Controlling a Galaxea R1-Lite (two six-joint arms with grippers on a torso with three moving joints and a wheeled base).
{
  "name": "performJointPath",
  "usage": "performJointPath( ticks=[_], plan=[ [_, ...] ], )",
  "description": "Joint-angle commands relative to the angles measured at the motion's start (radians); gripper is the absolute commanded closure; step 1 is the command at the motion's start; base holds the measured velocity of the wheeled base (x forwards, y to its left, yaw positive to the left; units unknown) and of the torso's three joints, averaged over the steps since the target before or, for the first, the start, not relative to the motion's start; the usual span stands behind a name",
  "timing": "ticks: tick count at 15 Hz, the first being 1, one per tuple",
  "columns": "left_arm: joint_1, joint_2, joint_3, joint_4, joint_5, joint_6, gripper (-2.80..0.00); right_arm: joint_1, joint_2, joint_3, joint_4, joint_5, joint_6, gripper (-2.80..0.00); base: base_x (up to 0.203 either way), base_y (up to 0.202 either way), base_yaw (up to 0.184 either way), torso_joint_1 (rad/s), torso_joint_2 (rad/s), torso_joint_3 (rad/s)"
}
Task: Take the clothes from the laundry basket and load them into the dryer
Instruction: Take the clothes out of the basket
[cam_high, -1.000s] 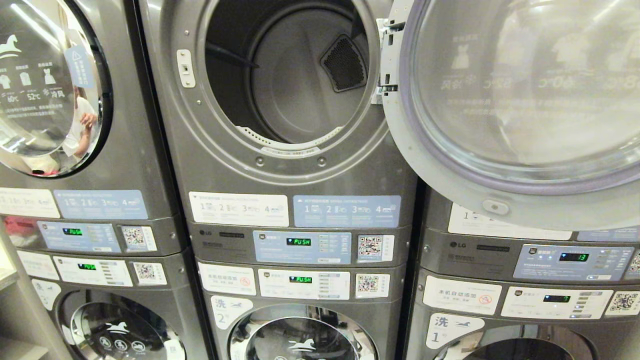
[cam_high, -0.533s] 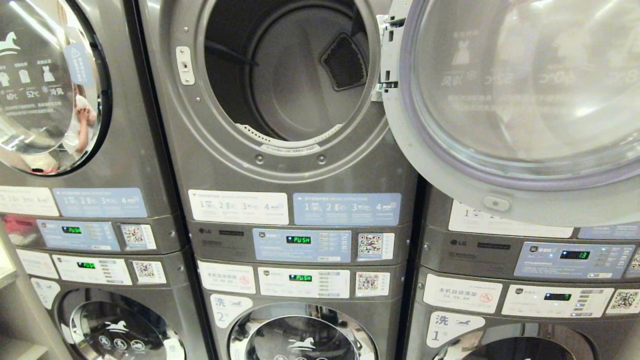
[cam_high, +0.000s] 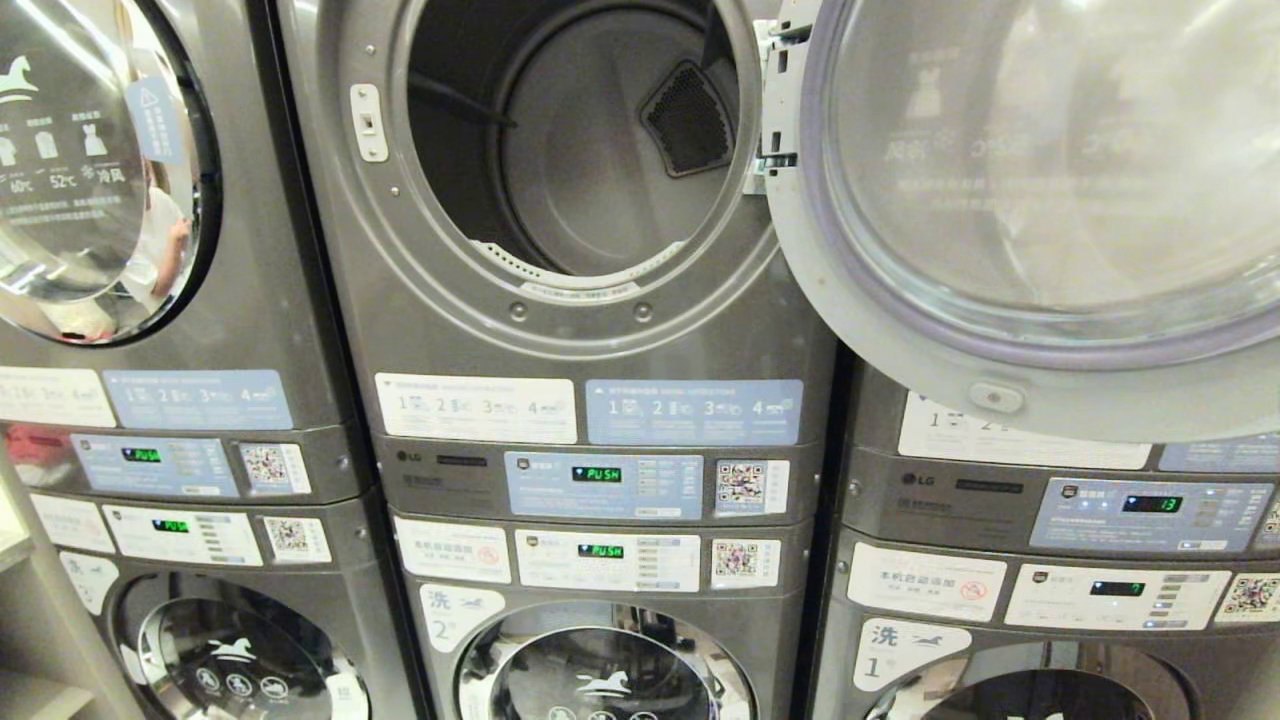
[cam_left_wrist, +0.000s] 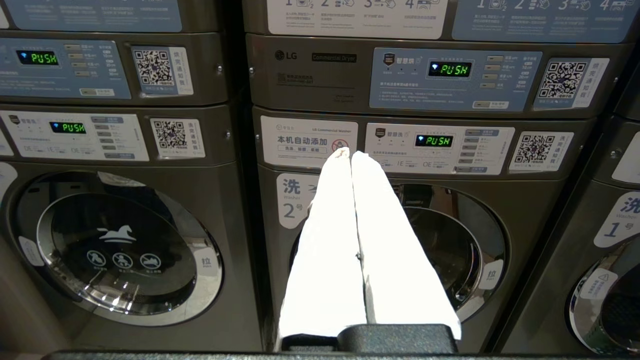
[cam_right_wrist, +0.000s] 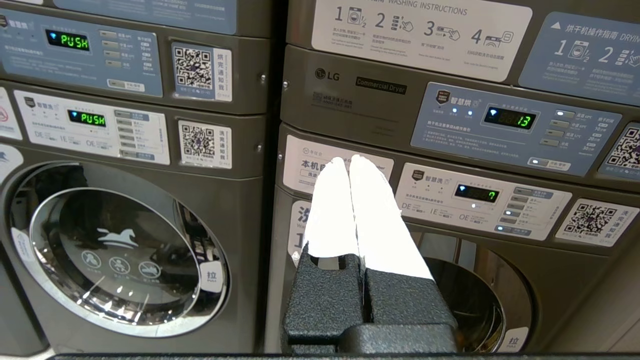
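Observation:
The grey dryer (cam_high: 600, 330) stands in the middle of the head view, its round door (cam_high: 1040, 210) swung open to the right and its drum (cam_high: 590, 160) empty. The clothes and the laundry basket are out of view. Neither arm shows in the head view. My left gripper (cam_left_wrist: 350, 153) is shut with nothing in it, its white fingers pointing at the panel of the middle washer (cam_left_wrist: 430, 240). My right gripper (cam_right_wrist: 348, 159) is shut and empty too, aimed at the panel of the washer (cam_right_wrist: 475, 295) to the right.
Stacked grey machines fill the wall. A closed dryer (cam_high: 90, 170) stands on the left, and washers (cam_high: 600, 660) with control panels (cam_high: 605, 485) sit below. The open door overhangs the right-hand stack (cam_high: 1060, 520).
The whole head view has slid slightly upward in the picture, so the camera has tilted or sunk a little. Neither arm has moved.

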Motion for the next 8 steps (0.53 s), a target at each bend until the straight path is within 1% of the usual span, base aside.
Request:
performJointPath(
  ticks=[1,8],
  plan=[
    [0.0,-0.002,0.0,0.0,0.0,0.0,0.0,0.0,-0.002,0.0,0.0,0.001,-0.002,0.0,0.0,0.0,0.0,-0.061,0.12,0.068],
    [0.0,-0.002,0.0,0.002,0.0,0.0,0.0,0.0,-0.002,0.0,0.0,0.002,-0.002,0.0,0.0,0.0,0.0,-0.057,0.13,0.071]
  ],
)
